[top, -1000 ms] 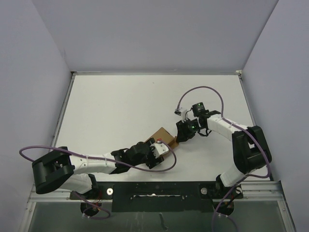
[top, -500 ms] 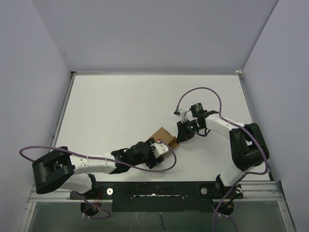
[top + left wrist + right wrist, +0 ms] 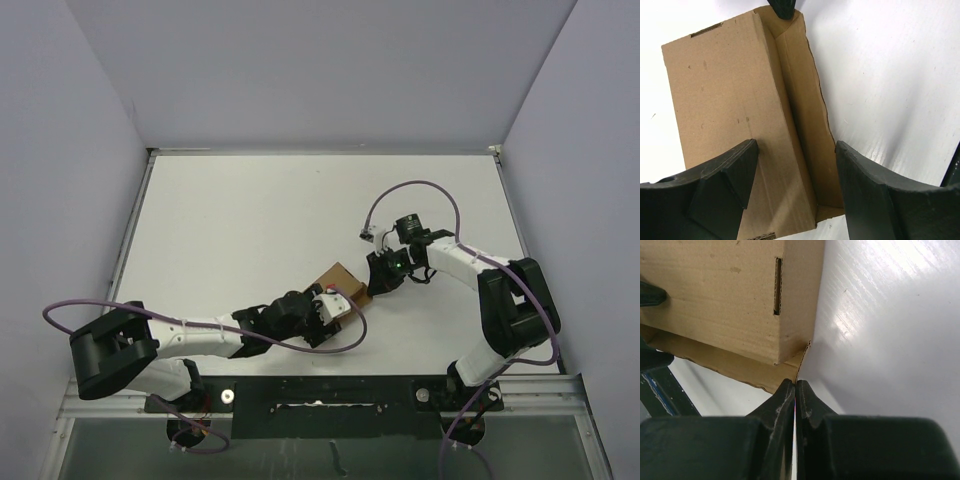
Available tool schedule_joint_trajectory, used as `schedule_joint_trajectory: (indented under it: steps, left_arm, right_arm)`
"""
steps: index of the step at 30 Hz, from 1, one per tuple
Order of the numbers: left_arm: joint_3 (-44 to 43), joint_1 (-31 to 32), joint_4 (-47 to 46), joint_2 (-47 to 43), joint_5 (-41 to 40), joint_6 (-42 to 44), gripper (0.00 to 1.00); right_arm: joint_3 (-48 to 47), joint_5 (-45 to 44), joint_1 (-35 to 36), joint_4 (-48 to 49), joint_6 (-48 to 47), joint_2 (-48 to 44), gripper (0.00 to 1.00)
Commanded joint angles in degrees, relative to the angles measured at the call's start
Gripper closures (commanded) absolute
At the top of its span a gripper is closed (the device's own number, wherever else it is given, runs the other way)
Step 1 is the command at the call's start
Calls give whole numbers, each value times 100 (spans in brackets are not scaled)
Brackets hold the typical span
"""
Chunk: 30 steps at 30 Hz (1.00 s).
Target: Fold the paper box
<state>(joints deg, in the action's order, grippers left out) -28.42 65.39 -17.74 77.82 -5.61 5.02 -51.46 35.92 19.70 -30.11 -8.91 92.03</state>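
The brown paper box (image 3: 338,278) lies on the white table as a small carton with one long side flap (image 3: 807,115) folded out. My left gripper (image 3: 328,305) is open at the box's near end. Its fingers (image 3: 725,185) straddle the lid panel and the flap without clamping them. My right gripper (image 3: 369,287) is at the box's far right corner. In the right wrist view its jaws are closed (image 3: 795,385) with the thin edge of the flap (image 3: 803,362) running straight into the seam between the tips. A slot (image 3: 778,286) shows in the box wall.
The white table (image 3: 250,220) is walled on three sides. Purple cables loop from both arms, one (image 3: 340,345) near the box and one (image 3: 410,187) above the right wrist. The table's front rail (image 3: 320,395) is just below the left arm.
My right gripper has closed its jaws at the box's corner. The left gripper and the box have barely moved.
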Motion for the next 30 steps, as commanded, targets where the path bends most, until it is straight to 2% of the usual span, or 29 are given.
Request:
schedule_joint_trajectory:
  steps: [1,16,19,24,30]
  left_arm:
    - [-27,-73,560,250,283,-236,39]
    - [-181,-140,663,290,456,-328,38]
    - [-345,-135,853,186,485,-361,35]
    - [-648,-91,1276,5,425,-440,23]
    - [-1068,232,1806,-134,-139,-305,9]
  right_arm:
    - [2,-76,102,-20,-316,-210,100]
    - [-138,-113,165,-166,-386,-64,100]
    - [-186,-55,164,-162,-313,-53,100]
    - [-257,44,111,-145,-181,-62,100]
    - [-322,118,47,-111,-39,-26,100]
